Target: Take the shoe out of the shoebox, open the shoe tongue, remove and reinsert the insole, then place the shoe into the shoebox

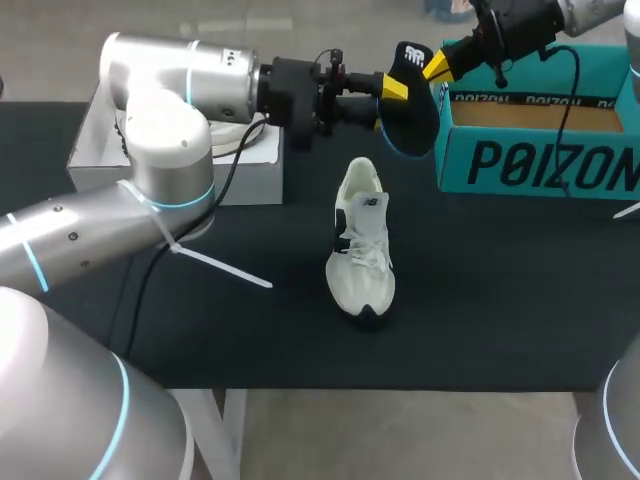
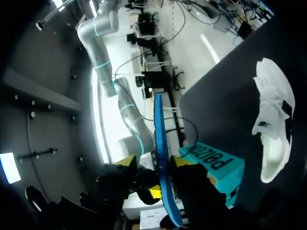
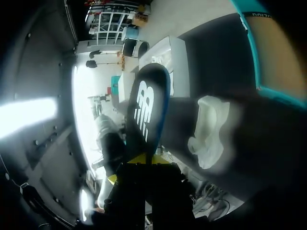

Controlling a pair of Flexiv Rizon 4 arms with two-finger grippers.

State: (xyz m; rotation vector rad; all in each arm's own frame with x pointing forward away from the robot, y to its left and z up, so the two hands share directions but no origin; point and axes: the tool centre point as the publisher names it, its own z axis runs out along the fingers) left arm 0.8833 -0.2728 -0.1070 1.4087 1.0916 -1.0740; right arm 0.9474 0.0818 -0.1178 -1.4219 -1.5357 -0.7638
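Note:
A black insole [image 1: 412, 110] with a blue rim and white logo hangs in the air beside the teal shoebox's [image 1: 540, 165] left end. My right gripper [image 1: 437, 65] is shut on one end of it, seen in the right wrist view as the insole [image 3: 146, 105] sticking out ahead of the gripper [image 3: 144, 160]. My left gripper [image 1: 392, 90] comes in from the left. In its wrist view the insole [image 2: 160, 143] stands edge-on between the fingers of the gripper [image 2: 156, 163], with a gap on one side. The white shoe [image 1: 360, 250] lies on the black mat, toe toward the front.
The shoebox [image 2: 216, 165] stands open at the back right, its cardboard floor bare. A white box [image 1: 180, 160] sits at the back left under my left arm. The shoe [image 2: 273, 129] [image 3: 208, 132] lies mid-table below the grippers.

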